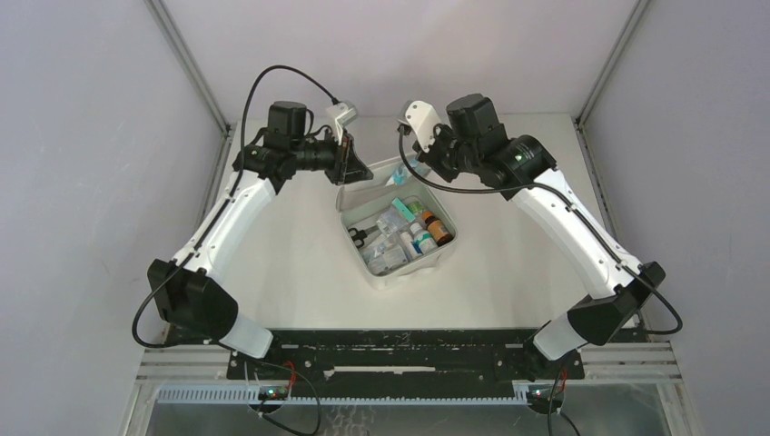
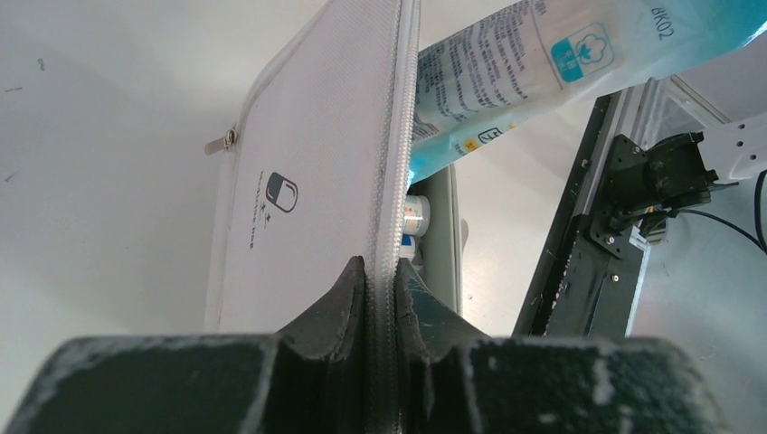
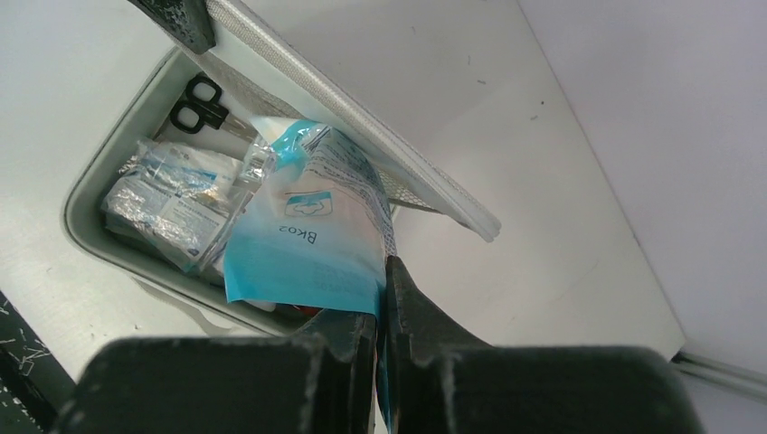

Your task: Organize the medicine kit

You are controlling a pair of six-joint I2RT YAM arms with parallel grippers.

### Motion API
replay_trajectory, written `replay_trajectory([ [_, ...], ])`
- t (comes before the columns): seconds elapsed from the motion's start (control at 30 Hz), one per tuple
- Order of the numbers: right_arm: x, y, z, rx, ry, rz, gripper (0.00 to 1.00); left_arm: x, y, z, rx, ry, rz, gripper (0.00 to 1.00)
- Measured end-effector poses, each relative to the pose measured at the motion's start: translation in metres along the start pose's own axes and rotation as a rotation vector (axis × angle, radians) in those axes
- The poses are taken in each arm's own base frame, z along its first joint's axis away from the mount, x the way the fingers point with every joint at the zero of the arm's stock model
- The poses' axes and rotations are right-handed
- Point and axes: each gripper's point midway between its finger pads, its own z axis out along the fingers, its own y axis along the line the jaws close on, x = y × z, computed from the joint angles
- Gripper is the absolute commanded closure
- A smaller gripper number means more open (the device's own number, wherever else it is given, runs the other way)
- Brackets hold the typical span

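The medicine kit [image 1: 406, 274] lies open mid-table, a white soft case with a pale green rim [image 3: 90, 237]. My left gripper [image 1: 352, 169] is shut on the zip edge of its raised lid [image 2: 298, 181], holding the lid upright; a small pill logo shows on the lid's outside. My right gripper [image 1: 413, 169] is shut on a corner of a blue-and-white flat packet [image 3: 303, 226], which hangs tilted over the case's far end, just inside the lid. Black scissors [image 3: 201, 101], foil sachets [image 3: 172, 194] and small bottles [image 1: 432, 227] lie inside the case.
Grey walls with metal corner posts [image 1: 191, 64] close in the table's back and sides. A black rail [image 1: 399, 350] runs along the near edge between the arm bases. The table's right edge [image 3: 696, 357] lies well away from the right gripper.
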Motion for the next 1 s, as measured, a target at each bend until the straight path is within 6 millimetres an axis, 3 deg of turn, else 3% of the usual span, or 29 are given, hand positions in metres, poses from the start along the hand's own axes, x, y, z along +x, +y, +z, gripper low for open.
replay_trajectory([
  [0.7,-0.001,0.001,0.002,0.054,-0.010,0.099,1.00,-0.001,0.003,0.002,-0.017,-0.016,-0.035,1.00],
  [1.0,-0.001,0.021,0.019,-0.013,0.003,0.068,1.00,-0.001,0.003,0.003,-0.018,-0.026,-0.062,1.00],
])
